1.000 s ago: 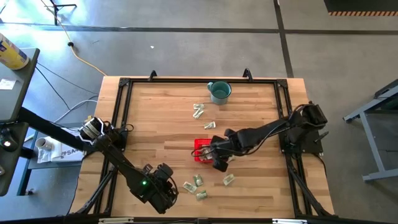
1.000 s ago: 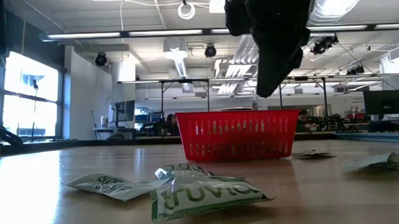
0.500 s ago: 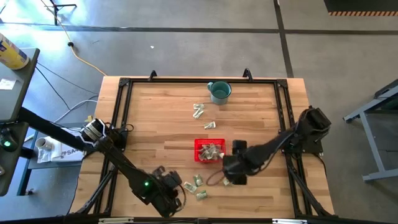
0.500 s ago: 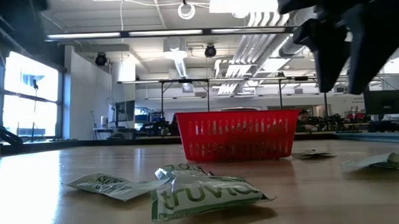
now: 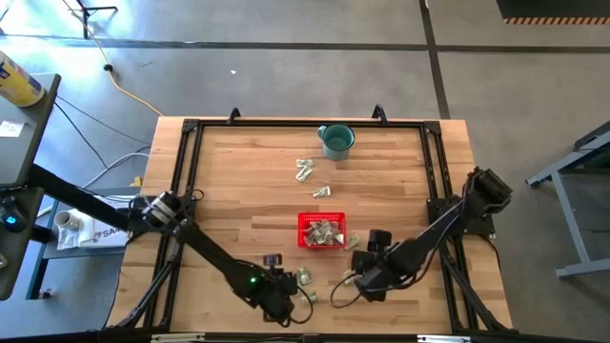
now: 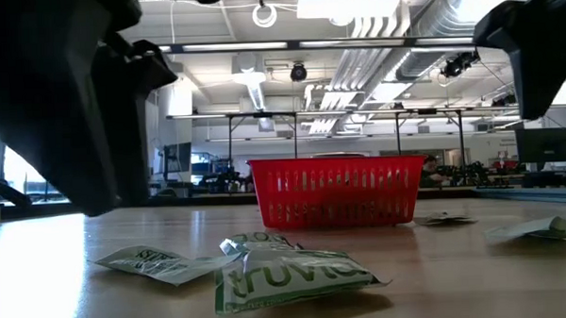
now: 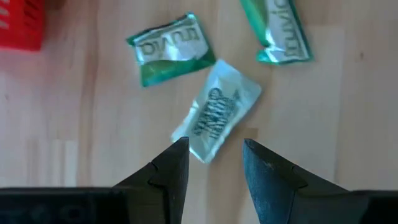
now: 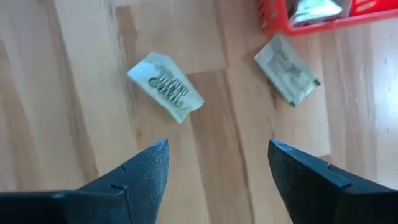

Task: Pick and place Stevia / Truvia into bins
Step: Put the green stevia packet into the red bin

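While both my arms work at the table's near edge, my left gripper [image 7: 214, 163] hovers with fingers spread above a pale Stevia packet [image 7: 217, 111], two green packets [image 7: 171, 48] lying just beyond it. My right gripper [image 8: 217, 171], fingers wide apart and empty, hangs over another packet [image 8: 165, 86] beside the red basket [image 5: 321, 231], which holds several packets. A teal mug [image 5: 336, 141] stands at the far edge.

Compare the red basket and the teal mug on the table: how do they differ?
The red basket is square with perforated sides; the teal mug is round with solid walls. The basket already holds sweetener packets, while nothing shows inside the mug. The basket stands near the table's middle, the mug close to the far edge. Both stand upright and open-topped.
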`<state>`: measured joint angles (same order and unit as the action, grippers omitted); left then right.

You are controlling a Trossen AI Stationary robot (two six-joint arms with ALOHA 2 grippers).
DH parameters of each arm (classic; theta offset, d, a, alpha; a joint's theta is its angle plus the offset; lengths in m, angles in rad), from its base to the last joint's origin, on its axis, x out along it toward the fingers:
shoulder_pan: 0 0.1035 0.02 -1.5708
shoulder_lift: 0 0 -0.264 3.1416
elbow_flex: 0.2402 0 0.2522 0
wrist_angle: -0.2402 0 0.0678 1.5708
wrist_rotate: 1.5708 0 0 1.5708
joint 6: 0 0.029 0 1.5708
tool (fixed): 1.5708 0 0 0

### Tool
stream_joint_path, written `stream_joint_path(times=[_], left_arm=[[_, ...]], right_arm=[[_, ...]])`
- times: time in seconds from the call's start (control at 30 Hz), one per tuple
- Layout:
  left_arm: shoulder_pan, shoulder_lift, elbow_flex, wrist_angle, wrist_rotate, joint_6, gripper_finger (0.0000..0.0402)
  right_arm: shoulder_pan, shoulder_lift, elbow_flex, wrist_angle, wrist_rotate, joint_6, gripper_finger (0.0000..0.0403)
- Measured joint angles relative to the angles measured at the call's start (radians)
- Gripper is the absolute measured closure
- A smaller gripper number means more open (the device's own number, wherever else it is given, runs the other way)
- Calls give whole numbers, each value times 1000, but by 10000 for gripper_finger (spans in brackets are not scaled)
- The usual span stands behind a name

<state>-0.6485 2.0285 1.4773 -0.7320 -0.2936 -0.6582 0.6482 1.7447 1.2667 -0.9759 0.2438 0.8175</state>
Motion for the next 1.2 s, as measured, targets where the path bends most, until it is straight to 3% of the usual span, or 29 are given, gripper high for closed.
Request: stream_joint_path(times=[0.23,0.5,0.63,0.83,1.2], left_arm=[[-1,0,30,3,32,62,208],[18,0,29,-10,53,178,121],[65,3,29,-7,120,206,96],[113,33,29,5,230,289,111],[112,34,-28,41,278,341,163]], right_arm=[[57,0,0,-15,31,98,138],[81,0,0,-22,40,152,139],[81,0,0,-22,48,155,139],[80,0,0,-23,69,154,139],[79,0,0,-30,91,173,139]])
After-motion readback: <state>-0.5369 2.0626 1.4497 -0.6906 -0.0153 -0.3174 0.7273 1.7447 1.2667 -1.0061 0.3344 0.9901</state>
